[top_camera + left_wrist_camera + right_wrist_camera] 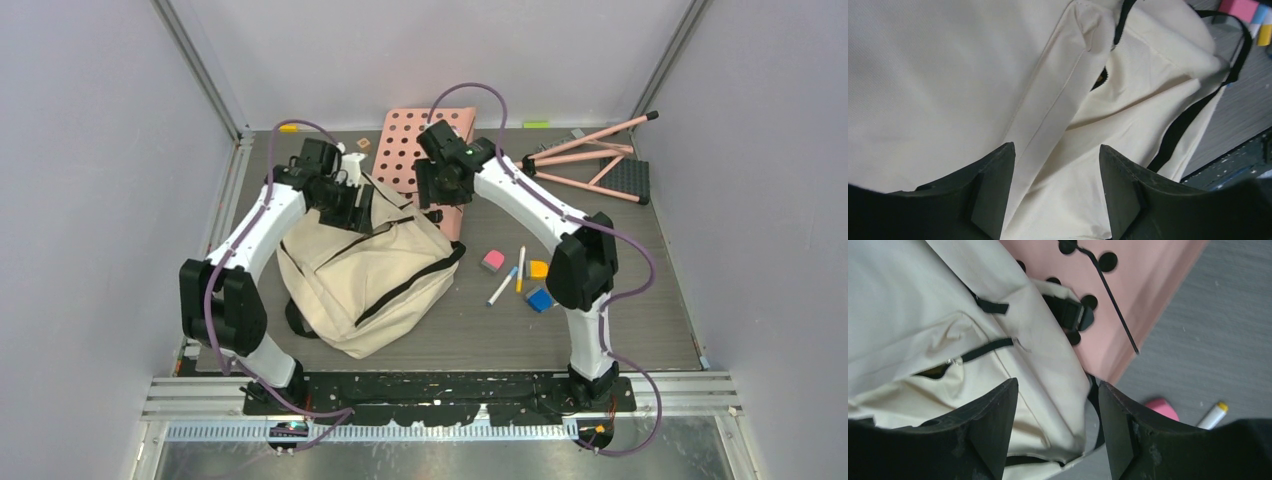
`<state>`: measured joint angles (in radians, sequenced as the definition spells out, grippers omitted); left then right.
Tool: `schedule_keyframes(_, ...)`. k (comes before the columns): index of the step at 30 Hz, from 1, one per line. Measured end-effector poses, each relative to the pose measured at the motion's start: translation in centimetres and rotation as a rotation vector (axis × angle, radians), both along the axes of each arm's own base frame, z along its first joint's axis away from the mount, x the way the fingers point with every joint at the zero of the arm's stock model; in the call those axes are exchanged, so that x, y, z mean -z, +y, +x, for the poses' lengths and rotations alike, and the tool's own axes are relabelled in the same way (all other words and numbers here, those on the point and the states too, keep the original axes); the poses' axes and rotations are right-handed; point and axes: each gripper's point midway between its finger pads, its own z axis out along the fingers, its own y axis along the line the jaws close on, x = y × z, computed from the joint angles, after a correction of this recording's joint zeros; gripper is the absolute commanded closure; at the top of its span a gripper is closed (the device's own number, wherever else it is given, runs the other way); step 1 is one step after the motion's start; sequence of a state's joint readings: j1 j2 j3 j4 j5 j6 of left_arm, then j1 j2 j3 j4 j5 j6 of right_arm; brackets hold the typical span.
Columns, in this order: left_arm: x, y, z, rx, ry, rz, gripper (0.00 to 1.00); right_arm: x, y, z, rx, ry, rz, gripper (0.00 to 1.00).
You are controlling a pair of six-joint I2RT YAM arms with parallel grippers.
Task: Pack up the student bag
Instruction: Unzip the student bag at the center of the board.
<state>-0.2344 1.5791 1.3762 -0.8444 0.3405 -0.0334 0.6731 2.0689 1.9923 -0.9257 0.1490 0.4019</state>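
Student bag (pixel 365 280) slumped left of centre, mouth barely open; left gripper (pixel 1057 170), right gripper (pixel 1058 405) both agape over fabric, holding nothing; opening step; next: grab rim, spread wide, then load markers (pixel 502 286)

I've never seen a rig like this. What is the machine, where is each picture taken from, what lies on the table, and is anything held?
Two white-and-black robot arms are bolted at the near edge of a grey table; each ends in a two-finger gripper. The wide picture looks down from above and behind them. The other two come from wrist cameras, so the dark wedges at the bottom are each gripper's own fingers. On the table lie a large cream fabric backpack with black straps, a pink perforated board beyond it, a folded pink-legged frame, and small items: a pink block, a blue cube, two marker pens. The left gripper and right gripper both hover above the backpack's far end with fingers apart; neither holds anything.
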Motion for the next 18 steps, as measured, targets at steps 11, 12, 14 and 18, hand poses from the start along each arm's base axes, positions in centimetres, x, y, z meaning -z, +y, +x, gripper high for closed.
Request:
schedule_keyframes(11,2.6,1.7,0.4,-0.023,0.008,0.115,0.33,1.3,-4.4,-5.8,0.154,0.145,-0.007,0.30)
schedule_keyframes(12,2.8,1.6,0.2,-0.021,0.015,0.112,0.33,2.0,-4.6,-6.4,0.160,0.172,-0.012,0.30)
schedule_keyframes(14,3.3,1.5,-0.1,-0.014,0.028,0.105,0.34,3.2,-4.8,-7.3,0.170,0.218,-0.014,0.30)
schedule_keyframes(18,3.9,1.5,-0.5,-0.026,0.047,0.102,0.43,4.7,-4.6,-8.8,0.180,0.290,0.005,0.30)
